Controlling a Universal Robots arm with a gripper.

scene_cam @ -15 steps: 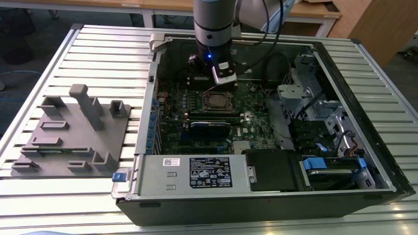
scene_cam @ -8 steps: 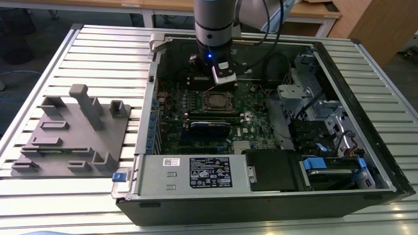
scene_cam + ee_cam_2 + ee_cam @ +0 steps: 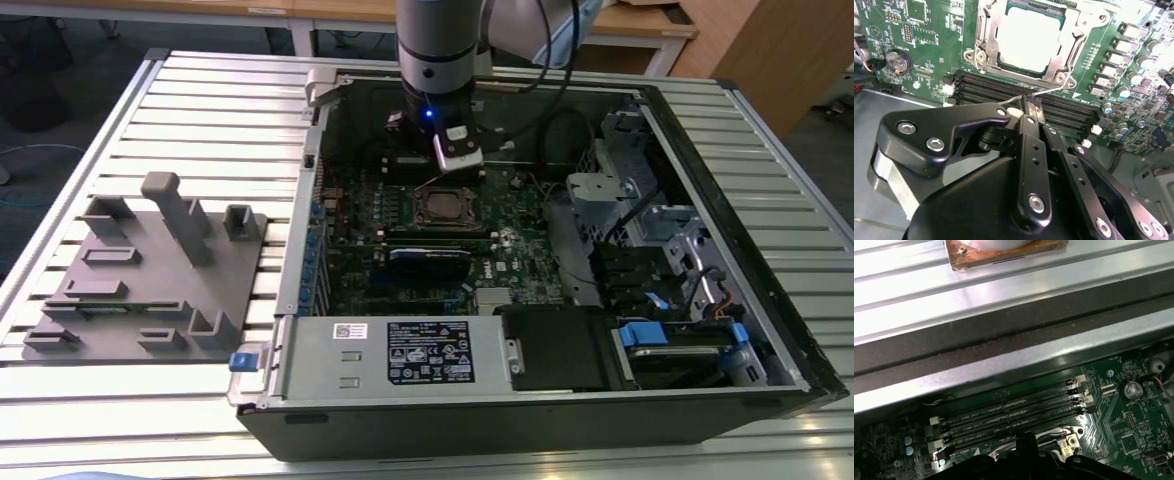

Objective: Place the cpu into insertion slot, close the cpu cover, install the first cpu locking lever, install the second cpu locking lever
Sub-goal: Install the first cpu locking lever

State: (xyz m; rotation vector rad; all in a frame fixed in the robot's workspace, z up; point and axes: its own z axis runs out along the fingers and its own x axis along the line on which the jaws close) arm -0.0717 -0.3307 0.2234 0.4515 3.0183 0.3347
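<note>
Cpu (image 3: pixel 1028 40) lay in the insertion slot (image 3: pixel 975 56) under the shut cpu cover (image 3: pixel 1053 64). Jaws were pinched shut on a thin locking lever (image 3: pixel 1054 89) (lever step, I think); it likely needed pushing down and hooking.

In the second wrist view the cpu cover's (image 3: pixel 1064 50) far side is cut off by the picture's edge, and the gripper (image 3: pixel 1029 102) hides part of the memory slots (image 3: pixel 979 86) and the clamped stretch of the locking lever (image 3: pixel 1056 89).
</note>
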